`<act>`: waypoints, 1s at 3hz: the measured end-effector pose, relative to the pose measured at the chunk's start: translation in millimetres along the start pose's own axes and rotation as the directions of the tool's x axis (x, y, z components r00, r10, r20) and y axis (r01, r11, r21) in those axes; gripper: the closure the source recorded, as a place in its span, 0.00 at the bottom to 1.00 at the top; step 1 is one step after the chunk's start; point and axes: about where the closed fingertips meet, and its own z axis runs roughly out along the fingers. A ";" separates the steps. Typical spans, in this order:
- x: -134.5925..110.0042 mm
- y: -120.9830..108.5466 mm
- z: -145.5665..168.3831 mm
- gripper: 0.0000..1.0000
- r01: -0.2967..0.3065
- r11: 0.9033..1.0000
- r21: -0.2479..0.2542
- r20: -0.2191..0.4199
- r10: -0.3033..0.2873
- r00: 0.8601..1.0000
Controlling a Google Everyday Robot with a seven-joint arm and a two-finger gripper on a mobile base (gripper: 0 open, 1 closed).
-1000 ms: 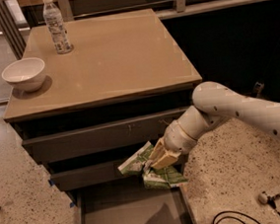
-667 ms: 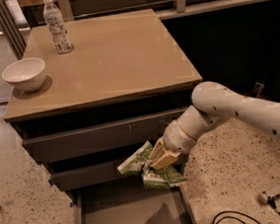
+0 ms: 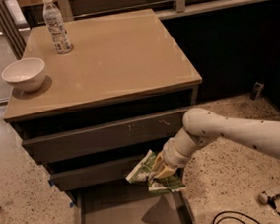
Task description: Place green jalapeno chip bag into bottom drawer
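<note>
The green jalapeno chip bag (image 3: 144, 169) is crumpled, green with white edges, and held in my gripper (image 3: 158, 174) just above the right rear part of the bottom drawer (image 3: 125, 217). That drawer is pulled open, a shallow grey tray with thin side walls, and the bag's shadow falls on its floor. My white arm (image 3: 231, 132) comes in from the right, in front of the cabinet. The gripper is shut on the bag.
A white bowl (image 3: 24, 74) and a clear water bottle (image 3: 56, 25) stand on the tan cabinet top (image 3: 114, 52). Two closed drawers (image 3: 103, 137) sit above the open one. Cables (image 3: 229, 219) and a white plug (image 3: 277, 195) lie on the speckled floor at right.
The bag has shifted very slightly in the gripper; the arm has moved down and the drawer stays where it was.
</note>
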 end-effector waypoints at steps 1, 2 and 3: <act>46.1 -4.3 47.7 1.00 -0.001 1.000 -0.013 -0.033 0.001 0.999; 46.1 -4.3 47.9 1.00 -0.001 1.000 -0.013 -0.033 0.001 0.999; 71.5 2.5 97.6 1.00 0.055 0.998 -0.032 0.022 -0.055 0.998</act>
